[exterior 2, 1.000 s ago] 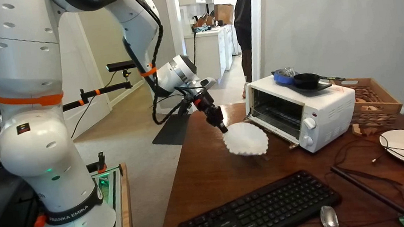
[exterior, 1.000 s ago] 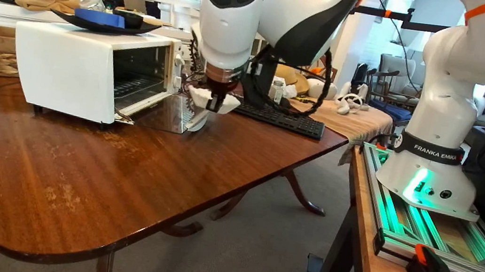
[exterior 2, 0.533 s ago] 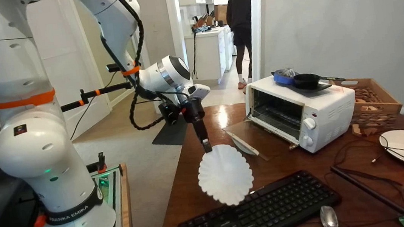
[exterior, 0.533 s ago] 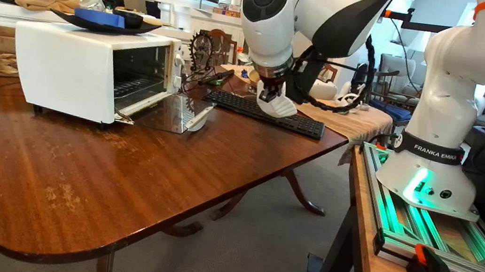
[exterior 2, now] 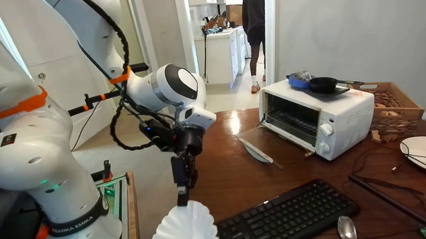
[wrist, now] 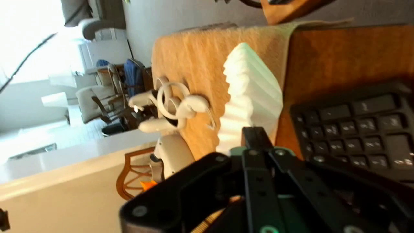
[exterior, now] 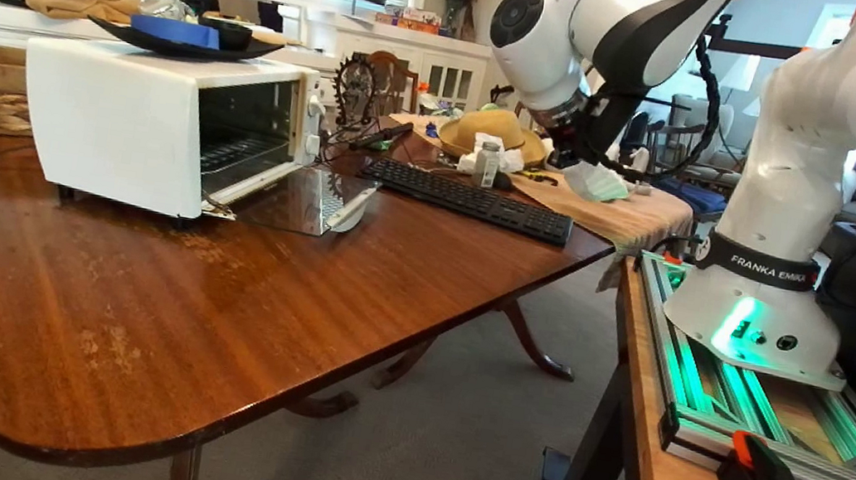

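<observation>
In an exterior view the gripper (exterior 2: pixel 183 199) points downward and pinches the upper edge of a white fluted piece (exterior 2: pixel 186 236), which extends below it and whose lowest part is out of view. To the right of the gripper, quite near, a black keyboard (exterior 2: pixel 286 219) lies on the brown table (exterior 2: pixel 228 182); a spoon (exterior 2: pixel 347 230) lies farther right. Beyond the gripper, also toward the right, there stands a white toaster oven (exterior 2: pixel 351 119) with its glass door (exterior 2: pixel 274 142) lowered, and on its top is a small black pan (exterior 2: pixel 323 85). Well behind the gripper stands a person (exterior 2: pixel 255 26) in dark clothes.
</observation>
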`<control>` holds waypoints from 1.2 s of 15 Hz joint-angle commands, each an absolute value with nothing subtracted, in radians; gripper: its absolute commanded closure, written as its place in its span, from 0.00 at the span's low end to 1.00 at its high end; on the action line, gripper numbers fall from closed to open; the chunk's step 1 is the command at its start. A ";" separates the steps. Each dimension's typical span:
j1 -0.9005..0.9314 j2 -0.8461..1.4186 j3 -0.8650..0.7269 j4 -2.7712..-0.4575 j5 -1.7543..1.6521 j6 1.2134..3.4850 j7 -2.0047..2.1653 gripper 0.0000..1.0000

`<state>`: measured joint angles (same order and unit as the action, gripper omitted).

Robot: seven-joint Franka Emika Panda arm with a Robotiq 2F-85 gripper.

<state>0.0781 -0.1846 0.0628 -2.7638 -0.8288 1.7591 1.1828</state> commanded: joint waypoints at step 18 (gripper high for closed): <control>-0.058 -0.028 -0.051 -2.683 -1.254 1.662 0.877 1.00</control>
<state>-0.0712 -0.1316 -0.0718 -2.7220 -1.2301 1.7323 0.8094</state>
